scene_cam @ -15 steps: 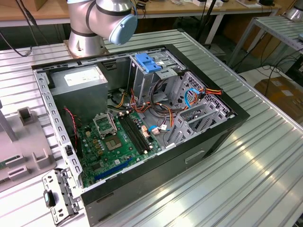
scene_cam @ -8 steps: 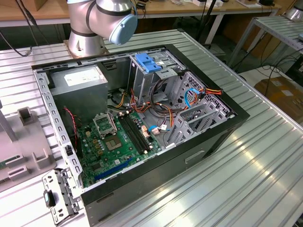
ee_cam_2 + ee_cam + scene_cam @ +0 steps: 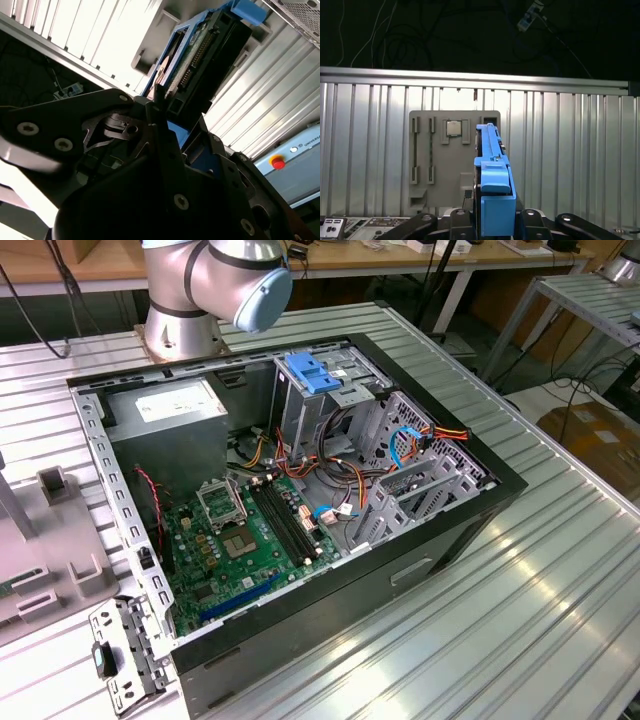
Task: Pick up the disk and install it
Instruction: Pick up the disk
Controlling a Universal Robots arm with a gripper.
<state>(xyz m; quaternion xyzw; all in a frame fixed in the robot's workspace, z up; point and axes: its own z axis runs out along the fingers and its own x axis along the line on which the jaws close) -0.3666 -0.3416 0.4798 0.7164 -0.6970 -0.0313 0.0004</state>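
Observation:
In both wrist views the disk (image 3: 495,200) stands on edge between the black fingers (image 3: 532,218) of my gripper (image 3: 496,222), which is shut on it. A blue plastic rail runs along its upturned side. In the second wrist view the disk (image 3: 200,65) shows its dark body, a connector row and blue rails, jutting out past the gripper (image 3: 170,145). It hangs above the ribbed metal table, over a grey parts tray (image 3: 440,165).
The open computer case (image 3: 500,502) lies on the table, with a motherboard (image 3: 240,540), a grey power supply (image 3: 175,405) and a drive cage with a blue handle (image 3: 315,375). The arm's base (image 3: 185,325) stands behind it. The grey tray (image 3: 40,570) and a loose metal bracket (image 3: 125,650) lie at the exterior view's left.

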